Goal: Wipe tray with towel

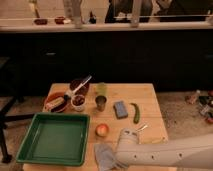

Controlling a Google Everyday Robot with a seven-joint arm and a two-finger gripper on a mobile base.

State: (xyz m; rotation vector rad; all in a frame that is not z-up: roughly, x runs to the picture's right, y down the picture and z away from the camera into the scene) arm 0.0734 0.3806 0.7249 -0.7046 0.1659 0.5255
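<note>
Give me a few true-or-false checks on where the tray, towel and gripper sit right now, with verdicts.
1. The towel lies inside the tray. False: it lies on the wooden table, just right of the tray.
2. The tray sits at the table's front left. True.
3. The gripper is shut, low at the towel by the table's front edge. True, though I cannot tell whether it has gripped the cloth.
4. The blue block is in the tray. False: it rests on the table, beside the green vegetable.
</note>
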